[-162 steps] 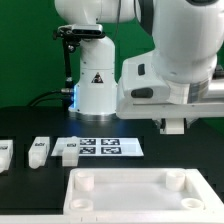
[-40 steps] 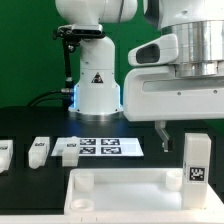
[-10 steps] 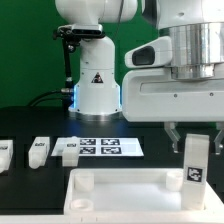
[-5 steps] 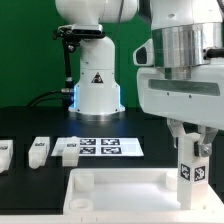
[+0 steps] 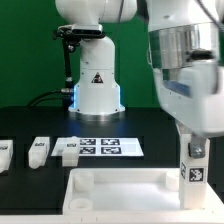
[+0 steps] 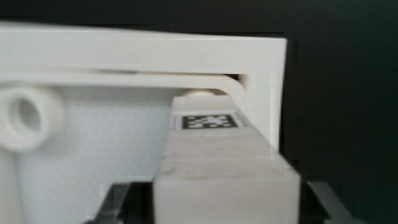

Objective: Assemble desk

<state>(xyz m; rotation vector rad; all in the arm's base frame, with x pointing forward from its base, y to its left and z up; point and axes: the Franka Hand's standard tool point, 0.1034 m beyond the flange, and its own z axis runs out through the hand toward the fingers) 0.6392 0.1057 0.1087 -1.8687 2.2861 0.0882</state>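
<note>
The desk's white rimmed tabletop [image 5: 125, 190] lies at the front with round corner sockets. One white square leg [image 5: 192, 168] with a black-and-white tag stands upright at the tabletop's front corner on the exterior view's right. My gripper [image 5: 192, 148] reaches down over the leg's top and is shut on it. In the wrist view the leg [image 6: 222, 160] runs between the dark fingers [image 6: 125, 200] down to the tabletop [image 6: 107, 110], beside a socket [image 6: 22, 115]. The leg's foot is hidden by the rim.
Three loose white legs [image 5: 38, 150] [image 5: 68, 152] [image 5: 4, 156] lie on the black table at the exterior view's left. The marker board [image 5: 105, 146] lies behind the tabletop. The arm's white base [image 5: 95, 85] stands at the back.
My gripper has stayed at about the same height, its fingers shut on the leg's sides. The hand has turned and the leg shifted slightly.
</note>
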